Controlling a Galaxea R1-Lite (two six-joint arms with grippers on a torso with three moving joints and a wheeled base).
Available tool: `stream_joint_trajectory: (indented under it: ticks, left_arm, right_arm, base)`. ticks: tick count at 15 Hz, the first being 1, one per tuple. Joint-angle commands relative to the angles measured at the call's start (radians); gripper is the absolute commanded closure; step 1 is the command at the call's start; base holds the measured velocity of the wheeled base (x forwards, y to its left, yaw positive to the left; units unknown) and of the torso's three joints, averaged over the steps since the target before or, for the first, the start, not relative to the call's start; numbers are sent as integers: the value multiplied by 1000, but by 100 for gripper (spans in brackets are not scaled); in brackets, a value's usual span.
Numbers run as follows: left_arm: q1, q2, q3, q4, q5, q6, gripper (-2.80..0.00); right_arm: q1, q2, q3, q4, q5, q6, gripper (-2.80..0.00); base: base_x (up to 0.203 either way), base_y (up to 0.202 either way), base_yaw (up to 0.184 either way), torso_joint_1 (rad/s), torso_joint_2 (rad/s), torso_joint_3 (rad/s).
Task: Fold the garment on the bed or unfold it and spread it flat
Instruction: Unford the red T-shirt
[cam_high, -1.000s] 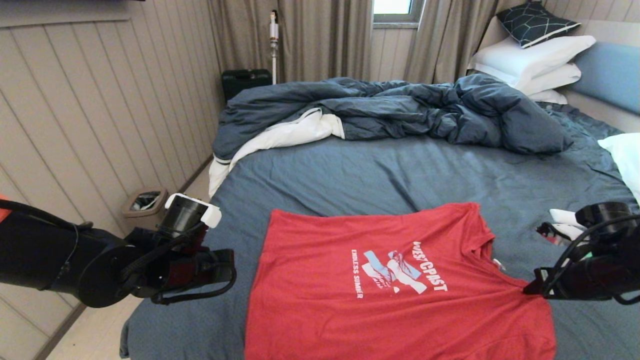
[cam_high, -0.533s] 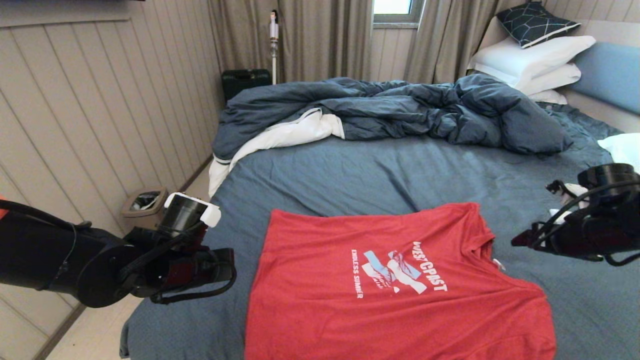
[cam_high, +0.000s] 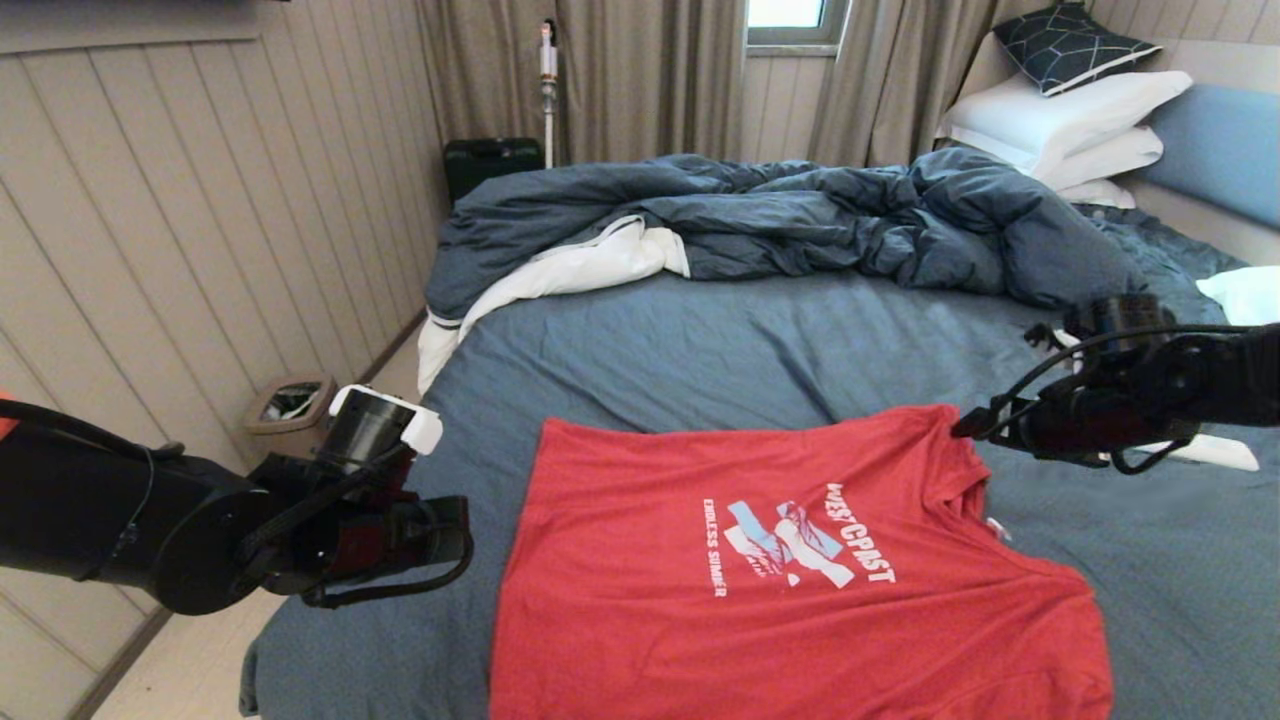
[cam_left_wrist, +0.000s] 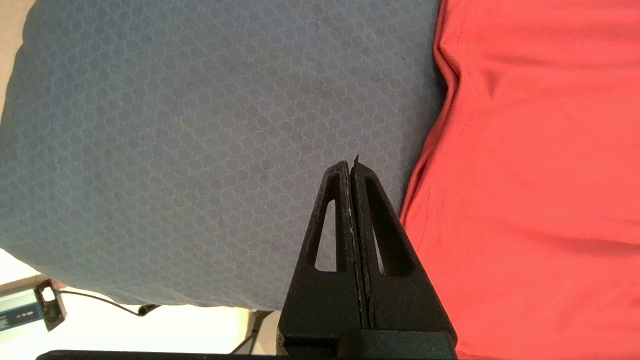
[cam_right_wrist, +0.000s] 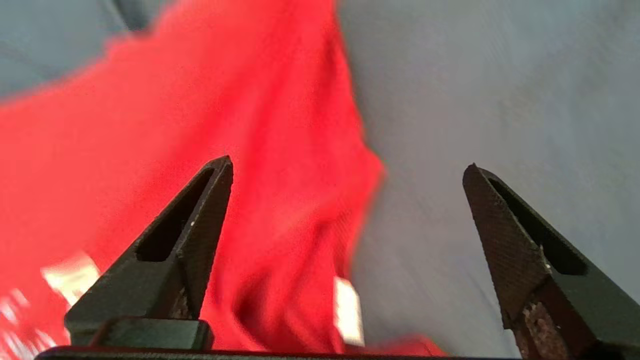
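Observation:
The red T-shirt (cam_high: 790, 570) with its white and light-blue chest print lies spread on the slate-blue sheet of the bed (cam_high: 700, 350), collar toward the right. My right gripper (cam_high: 965, 428) hovers open above the shirt's far right corner by the collar; in the right wrist view its fingers (cam_right_wrist: 210, 210) straddle the red cloth's edge (cam_right_wrist: 280, 200) and a white label (cam_right_wrist: 347, 310), holding nothing. My left gripper (cam_left_wrist: 350, 167) is shut and empty, over bare sheet just left of the shirt's hem (cam_left_wrist: 525, 175).
A rumpled dark blue duvet (cam_high: 800, 225) with white lining lies across the far half of the bed. White pillows (cam_high: 1060, 125) and a blue headboard (cam_high: 1220, 150) are at the far right. A small bin (cam_high: 290, 403) stands on the floor at the left.
My right arm lifted off the shirt's near right shoulder and swung away from me to the far right corner by the collar. The left arm and the shirt have stayed put.

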Motion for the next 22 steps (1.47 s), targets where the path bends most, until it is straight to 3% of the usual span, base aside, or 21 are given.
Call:
stream_joint_trajectory:
  ticks: [1,6,14,15,16,22]
  left_arm:
    - [-1,4,-1,-1,2,-3,0]
    - [0,13,1,-3,2,-5,0]
    - [-1,29,-1,-3,2,-5,0]
    - [-1,29,-1,-3,2,-5,0]
    - [-1,31,-1,-3,2,-5,0]
    - [-1,46,2,-20,3,-5,0]
  right_arm:
    - [17,73,-68,-5,-7,16,-280]
    - [63,224,-222,-57,-124,40,-280]
    - [113,320,-344,-60,-193,47,-280]
    - [116,327,-360,-59,-194,47,-127]
    - [118,337,-378,-58,-195,51,0]
    - [141,364,-385,-98,-193,59,0]
  base:
    - [0,0,0,0,0,0]
    - [0,0,0,0,0,0]
    - [0,0,0,0,0,0]
    - [0,0,0,0,0,0]
    - [0,0,0,0,0,0]
    - [0,0,0,0,0,0]
